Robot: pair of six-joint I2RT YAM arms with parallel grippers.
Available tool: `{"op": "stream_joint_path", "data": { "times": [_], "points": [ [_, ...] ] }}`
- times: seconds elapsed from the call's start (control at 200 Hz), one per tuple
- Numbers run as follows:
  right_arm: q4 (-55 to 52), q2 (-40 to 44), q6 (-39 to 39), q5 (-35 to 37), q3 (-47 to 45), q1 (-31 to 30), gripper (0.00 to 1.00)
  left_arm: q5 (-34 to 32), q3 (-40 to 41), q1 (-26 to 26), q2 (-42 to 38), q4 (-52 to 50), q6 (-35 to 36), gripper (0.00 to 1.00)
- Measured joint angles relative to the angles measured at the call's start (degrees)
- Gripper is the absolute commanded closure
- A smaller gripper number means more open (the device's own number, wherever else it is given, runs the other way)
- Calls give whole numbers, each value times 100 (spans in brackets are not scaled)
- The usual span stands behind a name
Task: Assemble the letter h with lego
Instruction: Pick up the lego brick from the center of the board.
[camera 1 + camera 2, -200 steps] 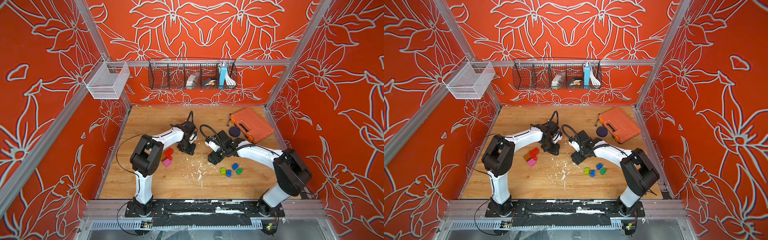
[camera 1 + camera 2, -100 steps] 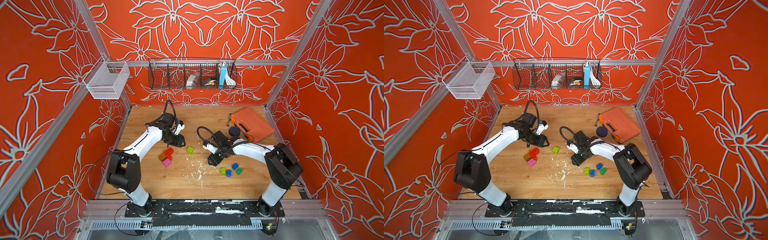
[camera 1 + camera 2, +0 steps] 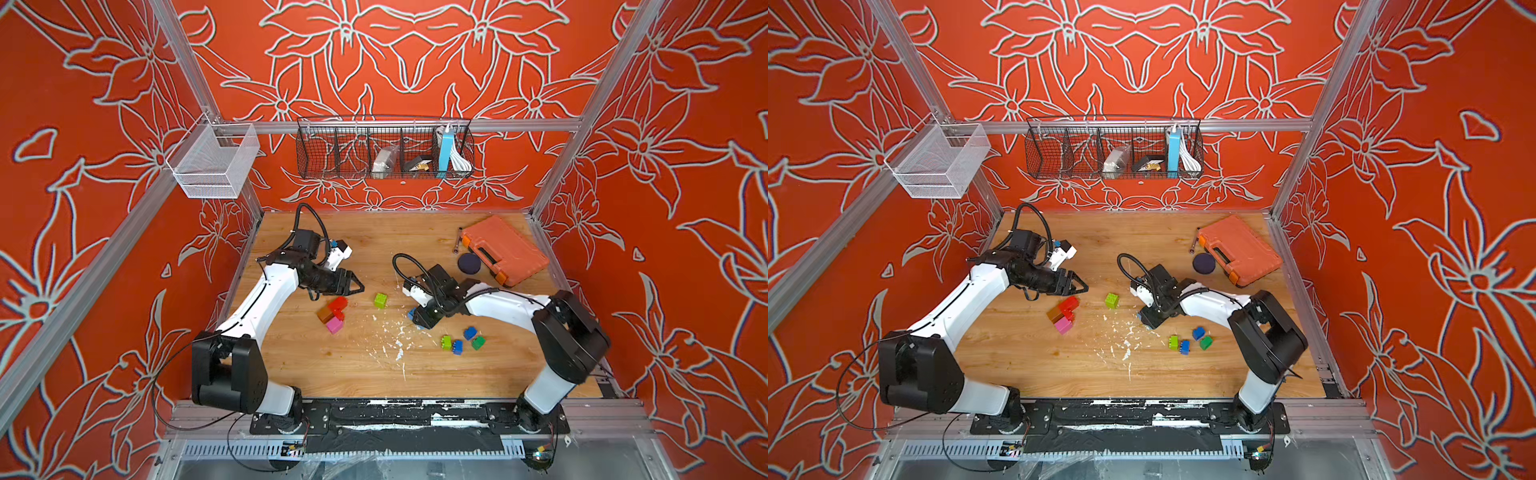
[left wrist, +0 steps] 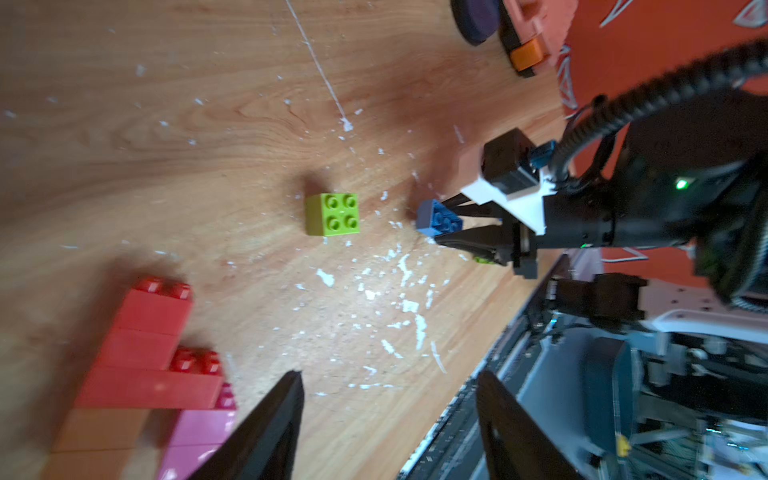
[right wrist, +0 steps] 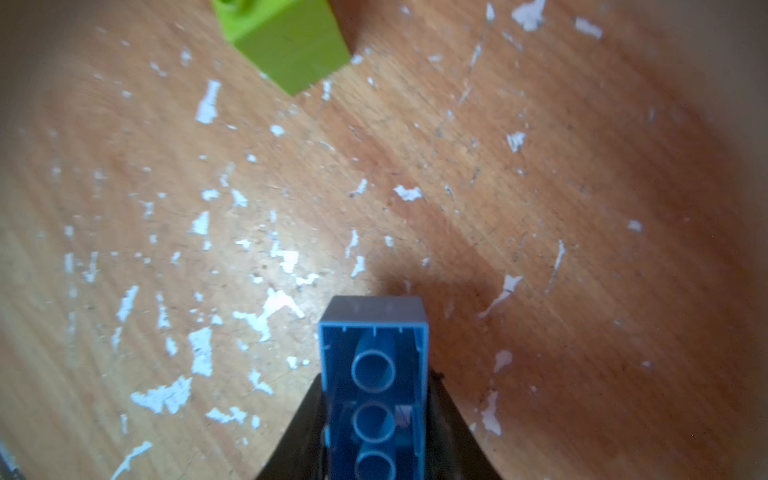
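While left gripper [image 4: 388, 376] gapes, apparently empty, right gripper [image 5: 376, 401] clamps a blue brick [image 5: 374, 328].

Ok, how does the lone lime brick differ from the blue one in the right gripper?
The lime brick is a square four-stud piece; the blue brick is longer. Lime sits free on the table, studs up; blue is clamped in the right gripper, hollow underside toward its wrist camera. Both are studded lego bricks.

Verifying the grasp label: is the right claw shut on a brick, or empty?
Shut on the blue brick: the right claw clamps both its long sides, seen in its wrist view.
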State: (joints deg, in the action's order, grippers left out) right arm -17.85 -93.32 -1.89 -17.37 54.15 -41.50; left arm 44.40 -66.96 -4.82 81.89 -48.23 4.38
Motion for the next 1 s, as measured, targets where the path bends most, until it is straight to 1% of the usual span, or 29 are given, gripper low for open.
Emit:
{"op": "stream_joint_path", "data": {
  "times": [0.05, 0.115, 0.215, 0.29, 0.375, 0.46, 0.59, 0.696, 0.771, 0.871, 1.001],
  "points": [
    [293, 321, -48, -111, -149, -59, 76, 249, 2, 0, -50, -15, -68, 17],
    [789, 717, -186, -319, -291, -96, 75, 579, 17, 0, -168, 13, -92, 15],
    [1825, 1189, -570, -710, -533, -129, 75, 1161, 44, 0, -444, 146, -105, 16],
    [2765, 1392, -986, -1032, -787, -129, 74, 1707, 109, 0, -662, 439, -170, 20],
    [3646, 1405, -1506, -1410, -977, -131, 74, 2302, 256, -9, -835, 920, -448, 24],
    [4308, 1340, -1969, -1755, -1045, -138, 74, 2623, 319, -52, -833, 1318, -616, 24],
    [5311, 1150, -2736, -2151, -1054, -195, 74, 2826, 334, -201, -756, 1620, -629, 24],
    [6041, 964, -3338, -2347, -1113, -223, 74, 2859, 337, -341, -684, 1797, -636, 24],
    [6487, 807, -3731, -2468, -1137, -225, 74, 2826, 376, -385, -658, 1947, -691, 27],
    [6817, 684, -4100, -2500, -1174, -212, 74, 2736, 400, -398, -625, 2072, -778, 32],
    [7031, 669, -4369, -2538, -1198, -192, 74, 2614, 400, -450, -619, 2170, -813, 37]
  ]
}}
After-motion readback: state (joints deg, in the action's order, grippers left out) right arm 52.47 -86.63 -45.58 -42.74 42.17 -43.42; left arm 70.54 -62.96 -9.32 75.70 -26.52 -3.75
